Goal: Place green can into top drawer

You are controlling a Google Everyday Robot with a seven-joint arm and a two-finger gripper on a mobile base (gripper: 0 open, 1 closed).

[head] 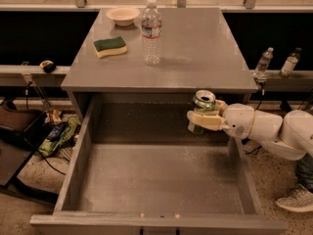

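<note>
The green can (203, 104) is a small dark green can with a silver top and pull tab, held upright. My gripper (201, 117) is shut on the green can, reaching in from the right on a white arm. It holds the can above the back right part of the open top drawer (156, 180), a wide grey box with a speckled flat bottom, pulled out from under the table. The can hangs just in front of the table's front edge, above the drawer floor.
On the grey table (205, 48) stand a clear water bottle (151, 31), a green and yellow sponge (110, 46) and a white bowl (122, 14). Two small bottles (264, 62) stand on a ledge to the right. Bags and cables lie on the floor at left (54, 136).
</note>
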